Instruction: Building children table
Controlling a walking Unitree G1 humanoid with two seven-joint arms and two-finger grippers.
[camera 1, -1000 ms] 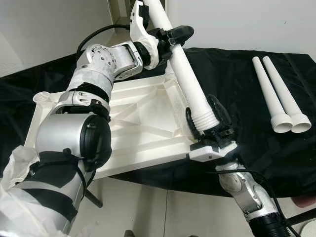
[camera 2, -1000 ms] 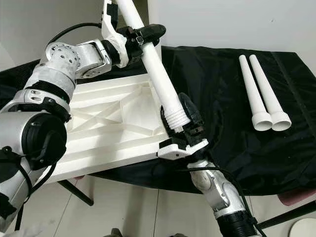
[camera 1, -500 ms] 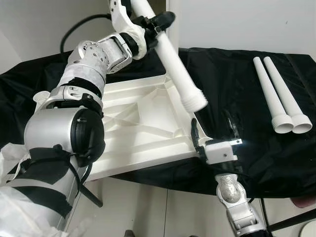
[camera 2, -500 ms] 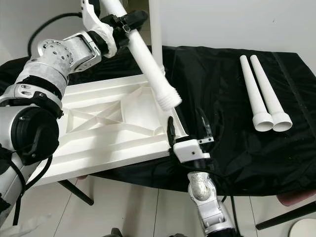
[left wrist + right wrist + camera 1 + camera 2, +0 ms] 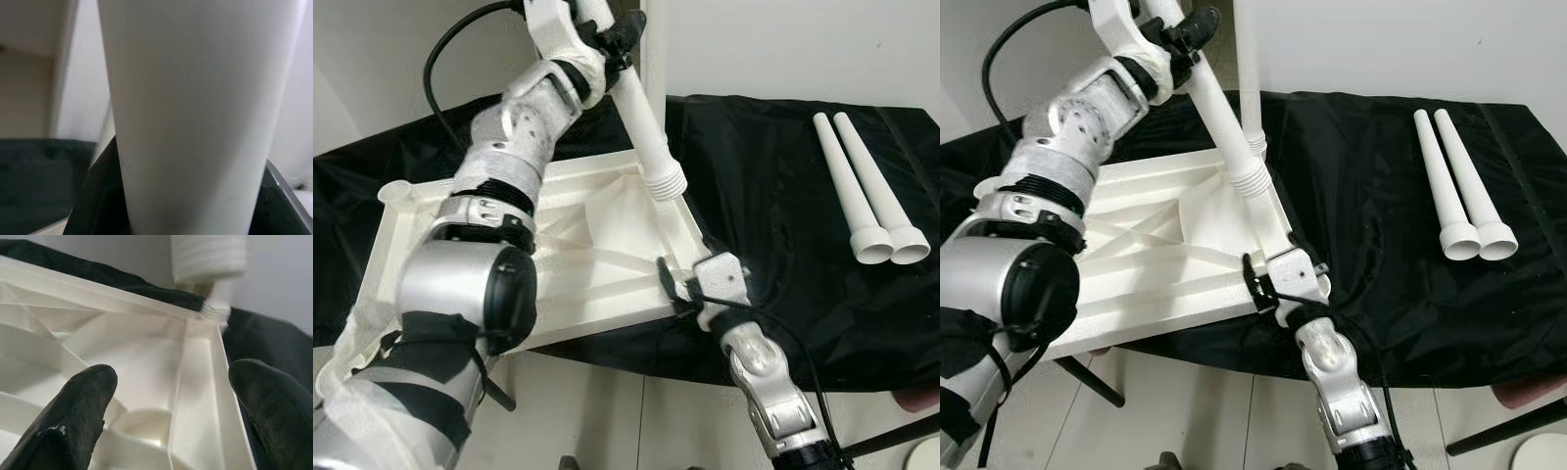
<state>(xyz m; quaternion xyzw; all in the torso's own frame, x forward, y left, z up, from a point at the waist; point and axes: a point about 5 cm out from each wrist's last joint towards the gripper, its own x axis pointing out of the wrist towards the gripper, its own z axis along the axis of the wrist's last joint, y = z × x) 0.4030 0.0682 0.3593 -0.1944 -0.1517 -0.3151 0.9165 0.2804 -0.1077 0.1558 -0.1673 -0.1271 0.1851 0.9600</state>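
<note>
My left gripper [image 5: 607,27] is raised high at the back, shut on a white table leg [image 5: 641,108]. The leg slants down, its threaded end [image 5: 664,182] hanging just above the upturned white tabletop [image 5: 489,245]. In the left wrist view the leg [image 5: 195,98] runs between the dark fingers [image 5: 93,196]. My right gripper [image 5: 680,284] is low at the tabletop's near right corner, open. Its two fingers [image 5: 73,421] spread on either side of the tabletop's right rim. Another leg [image 5: 1248,69] stands upright in the far right corner.
Two loose white legs [image 5: 850,181] [image 5: 886,181] lie side by side on the black cloth [image 5: 773,157] at the right. The tabletop's near edge overhangs the cloth-covered table's front. Below is light tiled floor [image 5: 607,421]; a wall [image 5: 803,39] rises behind.
My right gripper let go of the leg's threaded end and dropped to the tabletop's near right corner. My left arm swung the leg's threaded end away, toward the far right corner.
</note>
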